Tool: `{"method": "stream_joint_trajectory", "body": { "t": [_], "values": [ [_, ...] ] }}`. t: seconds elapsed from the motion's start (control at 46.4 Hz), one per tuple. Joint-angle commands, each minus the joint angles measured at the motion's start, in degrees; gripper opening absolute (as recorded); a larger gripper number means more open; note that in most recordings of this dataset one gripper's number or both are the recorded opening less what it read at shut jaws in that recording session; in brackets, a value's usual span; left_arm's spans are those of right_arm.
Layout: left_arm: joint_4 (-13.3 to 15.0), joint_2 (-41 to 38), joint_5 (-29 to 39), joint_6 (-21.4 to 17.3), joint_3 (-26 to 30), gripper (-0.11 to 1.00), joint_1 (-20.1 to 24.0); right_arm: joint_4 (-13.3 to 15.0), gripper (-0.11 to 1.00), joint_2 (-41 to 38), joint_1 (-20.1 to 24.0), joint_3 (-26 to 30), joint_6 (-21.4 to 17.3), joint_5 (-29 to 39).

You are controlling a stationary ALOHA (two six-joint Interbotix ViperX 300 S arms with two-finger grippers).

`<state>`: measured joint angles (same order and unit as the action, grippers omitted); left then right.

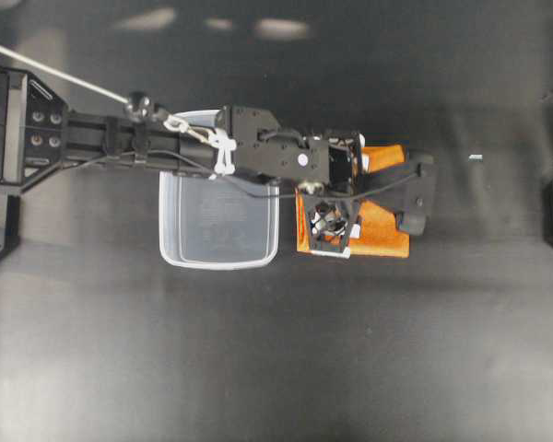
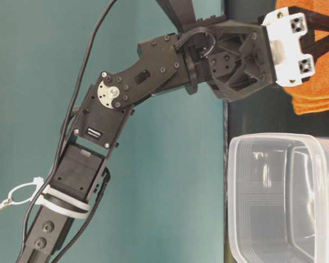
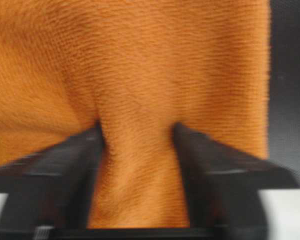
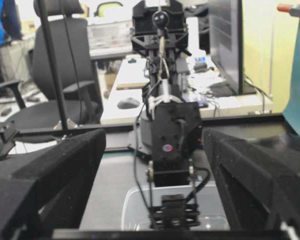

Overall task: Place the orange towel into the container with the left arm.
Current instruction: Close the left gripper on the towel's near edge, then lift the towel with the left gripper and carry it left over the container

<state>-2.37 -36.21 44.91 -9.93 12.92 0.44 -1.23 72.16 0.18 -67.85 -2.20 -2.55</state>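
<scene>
Seen from above, the left arm (image 1: 166,143) hides the far rim of the container (image 1: 219,221) and much of the orange towel (image 1: 382,230). The left gripper (image 3: 137,132) presses down into the towel, its black fingers (image 3: 80,150) pinching a raised ridge of fuzzy microfibre between them. The clear, round-cornered plastic tub sits just left of the gripper on the dark surface (image 1: 276,350). The right gripper (image 4: 152,150) holds its padded fingers (image 4: 55,165) wide apart, its fingertips in view.
</scene>
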Motion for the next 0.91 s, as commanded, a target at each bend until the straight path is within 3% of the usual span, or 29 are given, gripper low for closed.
{"method": "stream_joint_trajectory", "body": {
  "t": [0.0,0.065,0.129,0.345,0.561,0.712,0.884],
  "values": [
    [-0.3,0.8,0.1,-0.3,0.0,0.31,-0.7,-0.2,0.76,-0.4,0.1,0.4,0.0,-0.6],
    [-0.3,1.5,0.7,-0.4,0.0,0.14,-0.7,-0.2,0.76,-0.4,0.1,0.5,0.0,-0.6],
    [-0.2,2.6,1.4,-0.5,0.1,0.05,-0.8,-0.2,0.76,-0.4,0.2,0.5,0.0,-0.6],
    [-0.3,10.4,3.7,-0.5,0.3,0.05,-0.8,-0.2,0.76,-0.4,0.1,0.4,0.1,-0.6],
    [-0.3,23.7,7.4,-0.6,-1.9,0.05,-1.1,-0.1,0.76,-0.4,0.1,0.4,0.1,-1.8],
    [-0.2,33.2,9.2,-0.6,-8.6,0.05,-0.7,-0.2,0.76,-0.4,0.1,0.3,0.4,-3.2],
    [-0.3,41.8,9.2,-0.4,-21.4,0.05,0.4,-0.2,0.76,-0.4,0.1,0.0,0.3,-3.3]
  ]
}}
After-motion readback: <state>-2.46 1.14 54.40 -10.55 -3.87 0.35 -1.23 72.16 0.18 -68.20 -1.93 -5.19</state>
